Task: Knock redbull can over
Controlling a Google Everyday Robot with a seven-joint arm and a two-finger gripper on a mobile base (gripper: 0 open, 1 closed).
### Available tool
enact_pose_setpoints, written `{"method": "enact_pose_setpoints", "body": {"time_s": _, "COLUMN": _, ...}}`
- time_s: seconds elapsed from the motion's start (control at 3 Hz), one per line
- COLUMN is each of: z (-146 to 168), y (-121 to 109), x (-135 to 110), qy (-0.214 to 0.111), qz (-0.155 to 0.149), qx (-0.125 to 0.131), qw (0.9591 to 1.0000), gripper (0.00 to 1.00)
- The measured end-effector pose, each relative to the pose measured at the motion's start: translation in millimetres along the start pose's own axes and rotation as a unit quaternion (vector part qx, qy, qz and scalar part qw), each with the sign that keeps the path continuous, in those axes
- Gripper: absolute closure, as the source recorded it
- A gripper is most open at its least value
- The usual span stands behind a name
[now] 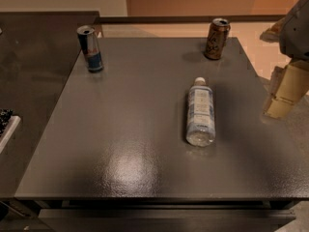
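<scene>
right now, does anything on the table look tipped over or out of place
Only the water bottle: it lies on its side on the table, cap toward the far edge. The redbull can and brown can stand upright. The gripper hangs by the right edge.

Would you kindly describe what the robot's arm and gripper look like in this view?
The gripper, at the right edge of the view beside the right side of the table, is cream-beige and blocky, made of squared segments with darker seams. Above it, the arm has a smooth pale grey shell with rounded contours. No cables or markings are visible on either.
</scene>
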State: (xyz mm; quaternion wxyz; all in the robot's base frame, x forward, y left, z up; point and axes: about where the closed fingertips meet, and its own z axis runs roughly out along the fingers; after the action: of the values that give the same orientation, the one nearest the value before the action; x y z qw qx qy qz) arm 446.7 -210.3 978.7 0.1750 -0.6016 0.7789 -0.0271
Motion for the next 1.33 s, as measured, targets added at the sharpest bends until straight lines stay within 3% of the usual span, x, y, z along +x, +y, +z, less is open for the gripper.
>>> {"method": "enact_pose_setpoints", "body": {"time_s": 0.67, "z": 17.5, "y": -28.4, "x": -44.1, "qy": -0.064, "qz": -0.016, "qx": -0.002, "qw": 0.9979, "gripper": 0.0}}
{"method": "enact_pose_setpoints", "body": {"time_s": 1.33, "z": 47.9, "y": -52.5, "x": -99.1, "qy": -0.119, "qz": -0.029, "qx": -0.011, "qw": 0.9925, "gripper": 0.0}}
